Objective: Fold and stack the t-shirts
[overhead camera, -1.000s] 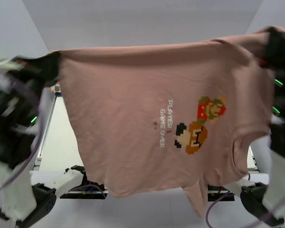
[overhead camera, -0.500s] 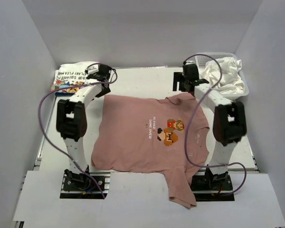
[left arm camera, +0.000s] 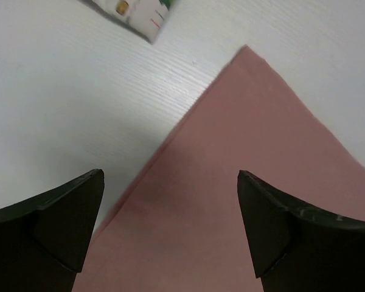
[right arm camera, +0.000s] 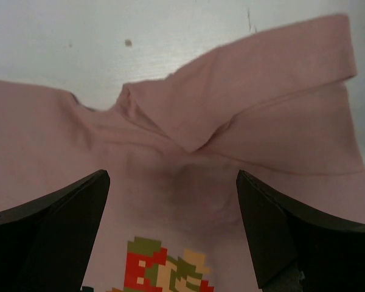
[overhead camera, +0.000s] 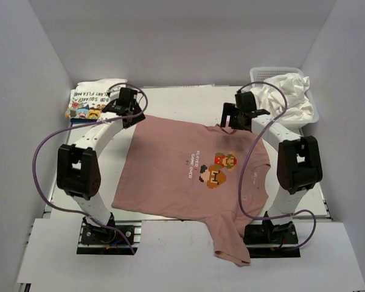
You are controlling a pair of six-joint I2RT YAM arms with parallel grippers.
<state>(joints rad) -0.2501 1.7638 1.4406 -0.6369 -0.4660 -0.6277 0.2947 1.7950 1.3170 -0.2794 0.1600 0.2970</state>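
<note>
Flat on table (overhead camera: pixel 182 100): pink t-shirt (overhead camera: pixel 182 176), print up.
Far left, printed white t-shirt (overhead camera: pixel 91 100). left fingers (left arm camera: pixel 55 219) released, over pink corner; right fingers (right arm camera: pixel 55 225) released, over far sleeve. Far right, white t-shirts (overhead camera: pixel 289 94) in basket (overhead camera: pixel 274 71).

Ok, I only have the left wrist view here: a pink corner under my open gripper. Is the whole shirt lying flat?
Observer: Mostly. The pink t-shirt is spread print-up on the table, but one sleeve trails toward the near edge beside the right arm's base.
Operator: What is the right gripper doing?
Observer: The right gripper is open above the far sleeve, gripping nothing.
Operator: And the other shirts?
Observer: A folded white printed t-shirt lies at the far left; crumpled white t-shirts fill the basket at the far right.
</note>
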